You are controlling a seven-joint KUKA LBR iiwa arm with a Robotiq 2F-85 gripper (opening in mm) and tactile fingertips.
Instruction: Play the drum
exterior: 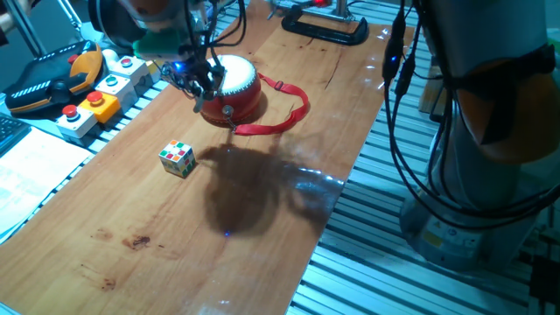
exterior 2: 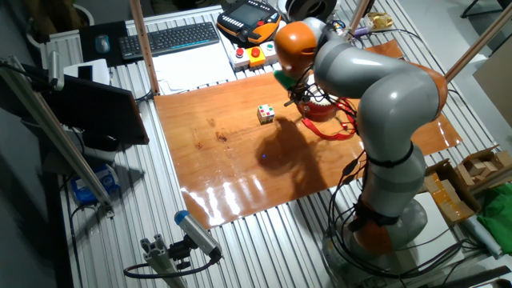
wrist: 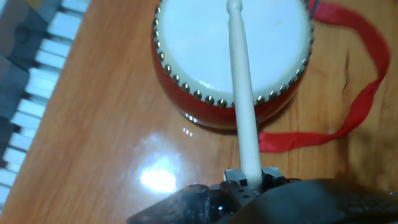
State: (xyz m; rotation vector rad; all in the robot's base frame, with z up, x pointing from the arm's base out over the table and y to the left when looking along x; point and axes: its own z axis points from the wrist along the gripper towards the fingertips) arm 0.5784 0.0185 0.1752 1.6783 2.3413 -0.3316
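The red drum (exterior: 238,90) with a white skin stands at the far side of the wooden table, its red strap (exterior: 289,118) trailing to the right. My gripper (exterior: 206,83) hangs at the drum's left edge. In the hand view the gripper (wrist: 249,180) is shut on a pale wooden drumstick (wrist: 242,106). The stick reaches across the drum's white skin (wrist: 199,43), with its tip over the middle. I cannot tell whether the tip touches the skin. The drum (exterior 2: 322,110) is partly hidden by the arm in the other fixed view.
A small multicoloured cube (exterior: 177,158) lies on the table left of the drum, also in the other fixed view (exterior 2: 266,114). A button box (exterior: 96,101) and a teach pendant (exterior: 48,79) sit off the left edge. A black clamp (exterior: 324,31) is at the far end.
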